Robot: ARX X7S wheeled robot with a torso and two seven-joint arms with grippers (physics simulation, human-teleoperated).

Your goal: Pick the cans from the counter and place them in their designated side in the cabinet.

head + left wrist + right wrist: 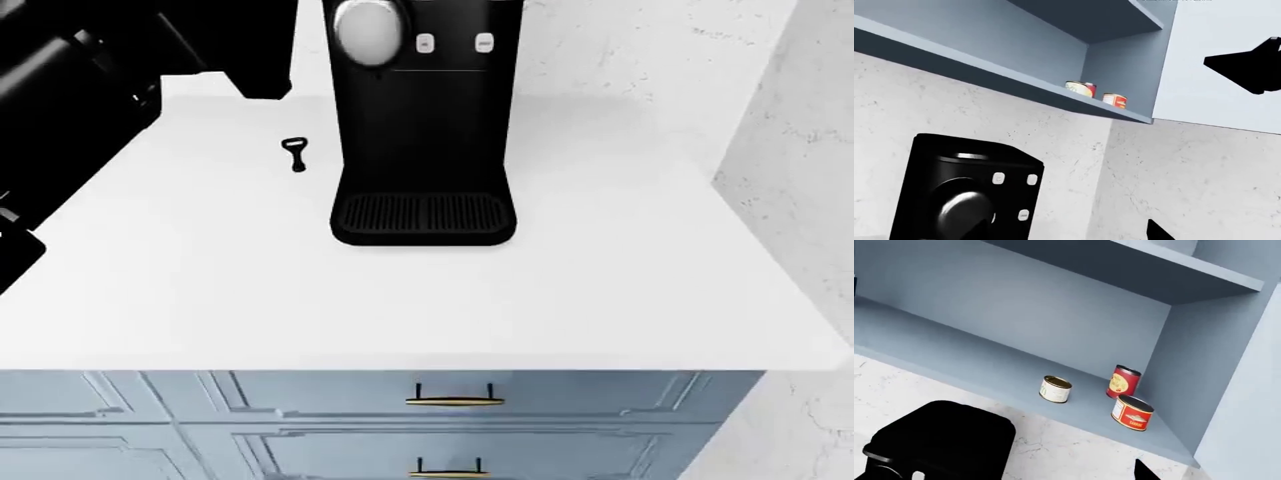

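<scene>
Three cans stand on the lower shelf [954, 347] of the open blue cabinet. In the right wrist view the cream-label, gold-lid can [1055, 389] stands near the shelf's front edge. The red-label, grey-lid can [1132, 412] stands near the side wall, and a taller red can [1123, 381] is behind it. The left wrist view shows three cans [1081, 88] [1115, 100] on the same shelf. The white counter [400, 300] bears no can. My left gripper [1066, 235] is open and empty below the shelf. Of my right gripper only one fingertip [1145, 473] shows, set wide, with nothing held.
A black coffee machine [420, 120] stands at the back of the counter, under the cabinet. A small black bottle opener [296, 154] lies to its left. My left arm [80, 90] reaches up at the left. A white cabinet door [1221, 60] stands open. Drawers [454, 400] lie below.
</scene>
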